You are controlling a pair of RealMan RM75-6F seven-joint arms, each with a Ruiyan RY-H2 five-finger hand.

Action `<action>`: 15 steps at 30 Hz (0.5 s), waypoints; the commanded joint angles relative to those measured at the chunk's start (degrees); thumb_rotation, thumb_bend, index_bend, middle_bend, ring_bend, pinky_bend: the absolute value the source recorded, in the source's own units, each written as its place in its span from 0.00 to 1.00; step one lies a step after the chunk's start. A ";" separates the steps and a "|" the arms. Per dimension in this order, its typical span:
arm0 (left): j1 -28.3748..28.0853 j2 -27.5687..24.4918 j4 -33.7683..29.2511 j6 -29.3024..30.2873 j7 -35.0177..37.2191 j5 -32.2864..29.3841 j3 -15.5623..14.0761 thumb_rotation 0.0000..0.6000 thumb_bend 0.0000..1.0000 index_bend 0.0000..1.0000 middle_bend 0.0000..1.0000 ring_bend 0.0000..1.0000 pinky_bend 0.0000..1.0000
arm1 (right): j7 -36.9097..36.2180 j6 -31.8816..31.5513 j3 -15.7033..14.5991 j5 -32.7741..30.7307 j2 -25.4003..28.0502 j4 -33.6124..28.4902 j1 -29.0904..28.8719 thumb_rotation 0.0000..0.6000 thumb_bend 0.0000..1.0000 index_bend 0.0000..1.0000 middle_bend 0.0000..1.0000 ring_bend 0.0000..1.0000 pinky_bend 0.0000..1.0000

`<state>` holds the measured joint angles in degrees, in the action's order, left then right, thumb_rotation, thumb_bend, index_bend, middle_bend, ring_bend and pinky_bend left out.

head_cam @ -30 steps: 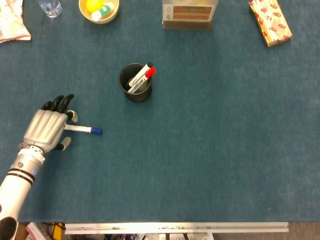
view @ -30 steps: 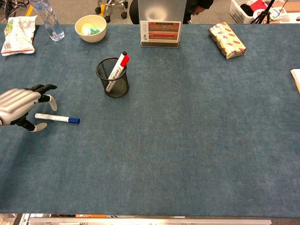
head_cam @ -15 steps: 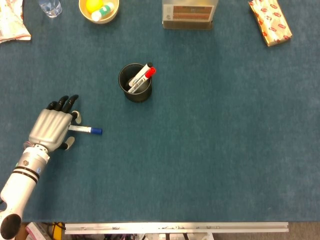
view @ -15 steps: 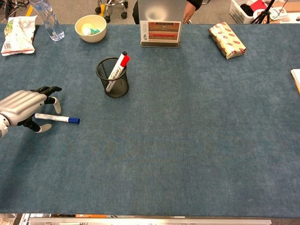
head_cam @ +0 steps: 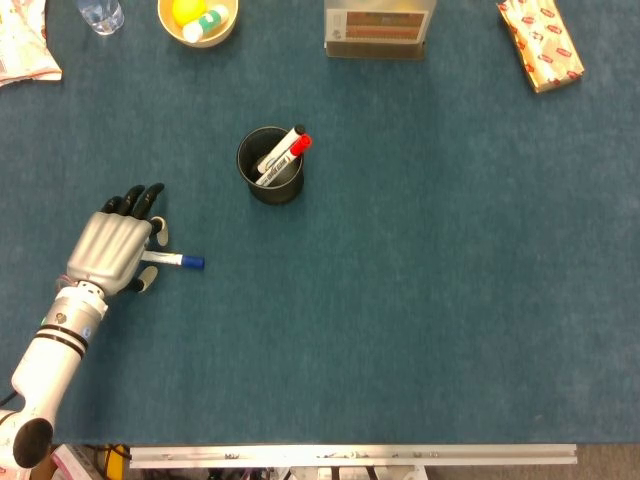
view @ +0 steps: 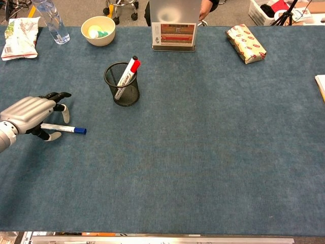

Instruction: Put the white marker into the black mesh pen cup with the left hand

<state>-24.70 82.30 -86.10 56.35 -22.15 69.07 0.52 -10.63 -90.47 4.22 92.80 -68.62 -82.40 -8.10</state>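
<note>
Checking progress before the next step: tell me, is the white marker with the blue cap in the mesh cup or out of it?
Out. The white marker lies flat on the table beside the left hand; the pen cup holds only a red-capped and a black-capped marker.

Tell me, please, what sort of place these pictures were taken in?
Probably an office or lab test bench: a table covered in blue felt, a black mesh pen cup holding a red-capped and a black-capped marker, a table sign, and wheeled chair legs behind the table.
</note>
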 commanded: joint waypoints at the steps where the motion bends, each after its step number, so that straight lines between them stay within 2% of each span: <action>1: -0.05 0.10 -0.06 0.34 0.30 0.27 0.05 1.00 0.29 0.44 0.01 0.00 0.16 | 0.05 0.07 -0.02 -0.01 -0.01 0.01 -0.02 1.00 0.00 0.50 0.43 0.41 0.60; 15: -0.55 1.18 0.82 0.40 0.00 0.27 -0.50 1.00 0.29 0.48 0.02 0.00 0.16 | 0.14 0.16 -0.05 -0.04 0.04 -0.08 -0.02 1.00 0.00 0.50 0.43 0.41 0.60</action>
<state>-25.24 83.46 -85.29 56.76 -22.14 69.34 0.03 -10.48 -90.30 4.17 92.77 -68.58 -82.48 -8.13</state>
